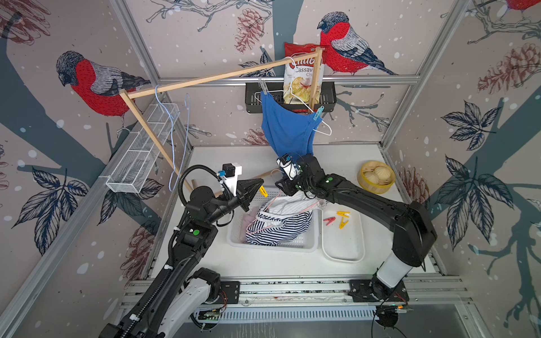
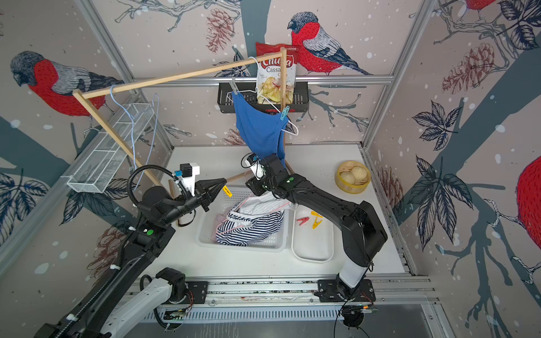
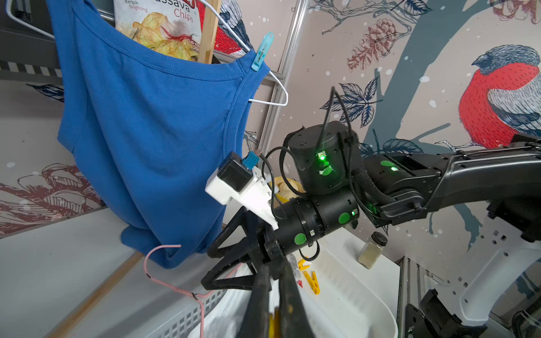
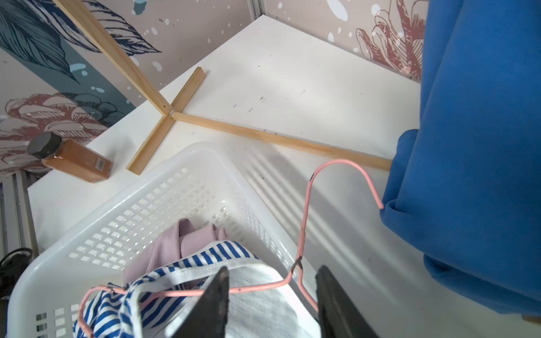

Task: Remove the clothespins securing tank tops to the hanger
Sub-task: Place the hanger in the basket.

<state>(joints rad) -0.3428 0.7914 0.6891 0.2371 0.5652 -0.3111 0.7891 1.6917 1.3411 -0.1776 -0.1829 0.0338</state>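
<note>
A plain blue tank top hangs on a white wire hanger from the wooden rail. A grey clothespin and a teal clothespin pin its straps. The striped tank top lies on its pink hanger in the white basket, over the mauve tank top. My left gripper is shut on a yellow clothespin above the basket's far left corner. My right gripper stands open over the basket, with the pink hanger's wire beyond its fingertips, ungripped.
A white tray right of the basket holds a red clothespin and two yellow ones. A bamboo steamer sits back right. A chips bag stands in a black wall basket. Light blue hangers hang by a wire shelf.
</note>
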